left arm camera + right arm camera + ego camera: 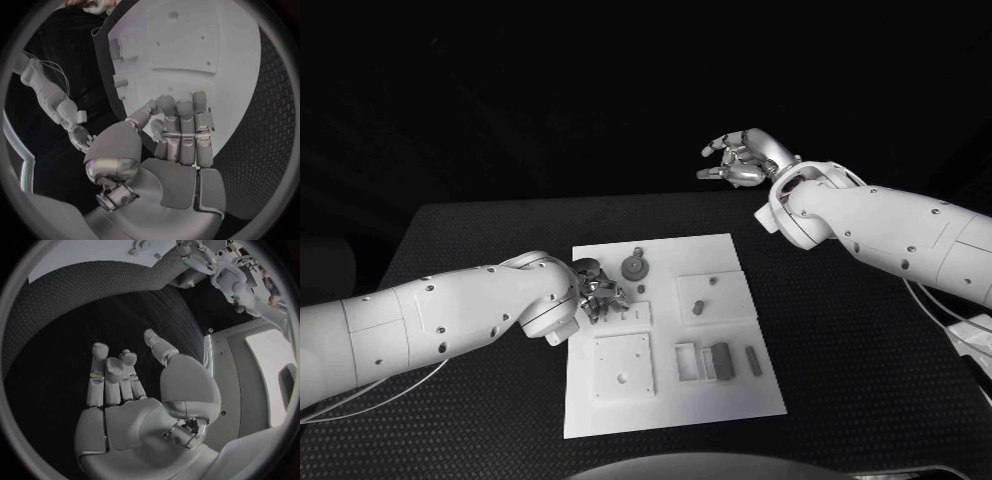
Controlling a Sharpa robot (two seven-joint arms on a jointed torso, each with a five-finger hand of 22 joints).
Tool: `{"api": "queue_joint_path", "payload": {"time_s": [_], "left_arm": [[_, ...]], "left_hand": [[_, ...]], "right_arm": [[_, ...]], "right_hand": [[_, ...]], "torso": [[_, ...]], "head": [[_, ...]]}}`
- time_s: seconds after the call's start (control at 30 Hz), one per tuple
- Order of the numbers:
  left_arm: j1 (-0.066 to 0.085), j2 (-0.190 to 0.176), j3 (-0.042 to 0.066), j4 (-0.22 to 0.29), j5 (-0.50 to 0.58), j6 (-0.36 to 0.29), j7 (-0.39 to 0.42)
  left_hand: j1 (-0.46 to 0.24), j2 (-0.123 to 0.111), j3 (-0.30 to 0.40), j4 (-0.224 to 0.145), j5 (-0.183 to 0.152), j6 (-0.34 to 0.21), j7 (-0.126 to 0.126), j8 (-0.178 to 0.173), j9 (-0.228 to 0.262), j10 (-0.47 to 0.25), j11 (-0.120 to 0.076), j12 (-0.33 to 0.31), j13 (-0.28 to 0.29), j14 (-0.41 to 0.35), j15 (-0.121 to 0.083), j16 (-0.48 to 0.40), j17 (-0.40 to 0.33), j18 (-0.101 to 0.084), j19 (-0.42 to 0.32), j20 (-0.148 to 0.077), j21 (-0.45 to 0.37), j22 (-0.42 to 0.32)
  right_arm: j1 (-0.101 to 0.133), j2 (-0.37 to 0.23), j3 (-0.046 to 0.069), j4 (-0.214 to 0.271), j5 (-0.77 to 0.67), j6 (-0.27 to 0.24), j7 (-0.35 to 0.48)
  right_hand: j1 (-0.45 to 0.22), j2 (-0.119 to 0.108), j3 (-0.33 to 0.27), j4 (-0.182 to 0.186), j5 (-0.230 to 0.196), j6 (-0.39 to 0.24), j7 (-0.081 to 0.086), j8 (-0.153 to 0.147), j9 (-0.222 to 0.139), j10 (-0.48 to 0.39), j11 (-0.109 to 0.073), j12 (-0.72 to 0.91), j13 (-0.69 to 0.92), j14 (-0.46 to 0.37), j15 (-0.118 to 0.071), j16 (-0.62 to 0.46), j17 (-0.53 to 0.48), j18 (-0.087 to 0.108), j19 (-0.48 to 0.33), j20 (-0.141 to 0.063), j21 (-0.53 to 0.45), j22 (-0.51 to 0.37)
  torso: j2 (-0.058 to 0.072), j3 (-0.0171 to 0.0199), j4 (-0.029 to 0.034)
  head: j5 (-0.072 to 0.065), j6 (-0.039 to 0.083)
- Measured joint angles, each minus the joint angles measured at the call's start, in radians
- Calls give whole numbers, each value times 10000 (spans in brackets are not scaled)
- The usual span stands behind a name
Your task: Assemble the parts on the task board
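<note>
The white task board lies in the middle of the table. On it are a grey gear-like part, a small peg, two square plates, a grey block and a short pin. My left hand hovers over the board's left edge, beside the gear. In the left wrist view its fingers are curled in with the thumb against them, and I see no part between them. My right hand is raised beyond the table's far edge, fingers loosely bent and apart, holding nothing.
The black textured table top surrounds the board on all sides. My right forearm crosses above the table's right side. Cables hang at the right edge.
</note>
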Motion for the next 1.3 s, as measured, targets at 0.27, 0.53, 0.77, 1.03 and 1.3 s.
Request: {"api": "queue_joint_path", "payload": {"time_s": [0.27, 0.53, 0.77, 1.03, 1.3], "left_arm": [[-12, -22, 0, 25, -230, 339, -160], [-23, -38, 0, 28, -340, 509, -230], [-51, -18, 0, -43, -441, 529, -250], [-112, 34, 16, -107, -506, 527, -249], [-120, 54, 22, -126, -561, 527, -233]], "left_hand": [[-54, 56, 53, -6, 38, 25, -20, -33, 35, -3, -1, 40, 8, -18, -18, 174, -136, 0, -1, 1, 0, 65], [-57, 60, 53, -6, 38, 30, -16, -72, 68, -4, -1, 79, 7, -20, -19, 220, -219, -1, -2, 2, 0, 96], [-56, 61, 52, -6, 35, 42, -6, -92, 63, -5, -1, 89, 6, -92, -15, 259, -273, 0, -3, 3, 0, 112], [-56, 61, 53, -8, 32, 52, -1, -128, 53, -6, -1, 117, 5, -92, -15, 328, -346, -1, -4, 4, 0, 136], [-58, 58, 76, -32, 29, 61, -8, -159, 73, -6, -1, 117, 4, -92, -14, 374, -420, 0, -4, 4, -40, 161]], "right_arm": [[0, -2, 2, -8, 1, 55, 2], [0, -5, 3, -9, 2, 92, 4], [0, 1, 3, -10, 2, 120, 6], [1, 0, 3, -6, 2, 140, 9], [1, -2, 4, 0, 2, 155, 13]], "right_hand": [[40, 39, 0, 0, 0, -1, 1, 0, 1, -1, 1, 0, 0, 0, 0, 0, 0, -49, 0, 0, 0, 0], [40, 39, 0, 0, 0, -3, 3, 0, 1, -1, 2, 0, -9, 0, 0, 0, 0, -53, -19, 19, 0, -1], [40, 39, 0, 0, 0, -16, 16, 0, -8, -2, 2, 0, -9, 0, 0, 0, 0, -57, -34, 34, 0, -1], [40, 39, -28, -28, 0, -17, 17, 0, -7, -3, 4, 0, -9, -35, -35, 1, 0, -60, -34, 34, 0, -1], [40, 39, -28, -28, 0, -19, 19, 0, -6, -24, 24, 0, -13, -35, -35, 0, 0, -64, -34, 34, 0, -1]], "torso": [[-10, 2, -1], [-11, 0, 3], [-10, -4, 3], [-6, -8, 0], [-4, -3, -2]], "head": [[0, -48], [-5, -55], [-12, -52], [-10, -70], [-28, -81]]}}
